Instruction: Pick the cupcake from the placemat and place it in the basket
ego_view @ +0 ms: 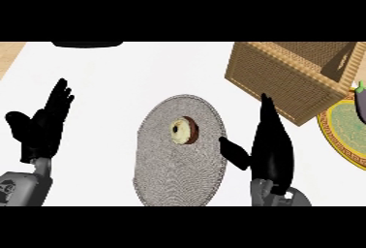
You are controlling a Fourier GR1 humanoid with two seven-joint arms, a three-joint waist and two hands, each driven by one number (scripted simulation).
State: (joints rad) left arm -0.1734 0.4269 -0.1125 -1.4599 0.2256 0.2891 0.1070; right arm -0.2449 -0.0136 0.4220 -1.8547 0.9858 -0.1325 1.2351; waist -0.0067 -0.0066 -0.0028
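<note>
The cupcake (183, 131) sits at the frame's centre, in the upper half of the oval, grey woven placemat (180, 151). It looks light, soft and easily crushed, best taken by its dark base from the sides. The right robot hand (270, 145) stands just right of the placemat, fingers straight, thumb apart, holding nothing. The left robot hand (41, 124) rests open at left. The basket (286, 72), boxy wicker, stands at upper right on the white surface (129, 72).
</note>
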